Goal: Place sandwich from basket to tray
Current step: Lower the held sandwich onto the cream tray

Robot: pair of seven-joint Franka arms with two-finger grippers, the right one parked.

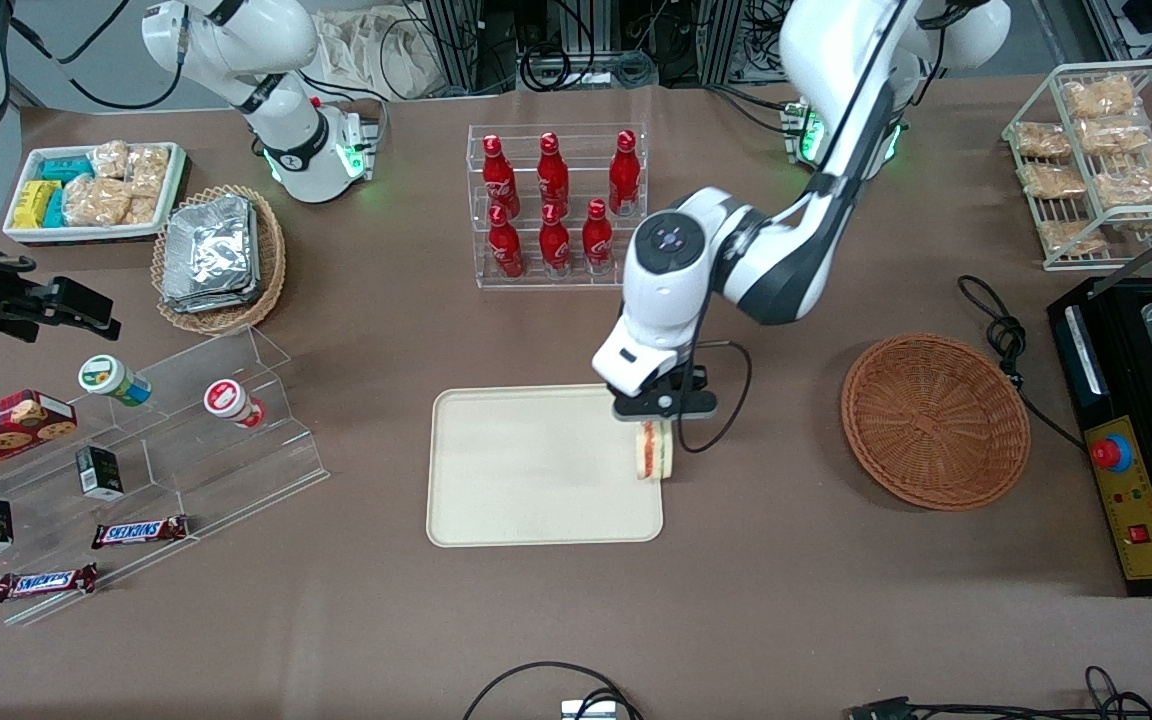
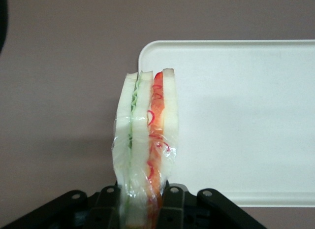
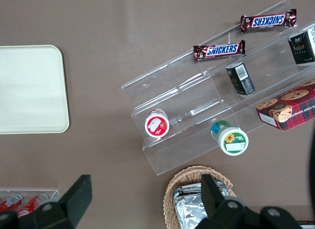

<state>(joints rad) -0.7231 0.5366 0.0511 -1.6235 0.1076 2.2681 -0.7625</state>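
The gripper (image 1: 658, 418) is hanging over the edge of the tray (image 1: 526, 470) that faces the working arm's end of the table (image 1: 786, 600), and its fingers (image 2: 173, 202) are clamping the sandwich (image 1: 650, 450) between them. In the left wrist view the sandwich (image 2: 145, 145) is sticking out from between the fingers, wrapped in clear film, showing a green filling stripe and a red-orange one between pale bread slices. It is hanging right over the tray's rim (image 2: 147, 51), with the red side over the cream surface and the green side over the brown table (image 2: 64, 91). Whether it is touching the tray or floating just above it cannot be told.

The basket (image 1: 934, 420) is sitting toward the working arm's end, well apart from the tray. A rack of red bottles (image 1: 556, 205) is standing farther from the front camera than the tray. Toward the parked arm's end, a clear stepped stand (image 1: 166, 440) is carrying two small tubs, small boxes and candy bars, and a lighter basket of foil packs (image 1: 216, 258) is sitting beside a white tray of snacks (image 1: 96, 190). A wire rack of bagged snacks (image 1: 1101, 150) is standing at the working arm's end.
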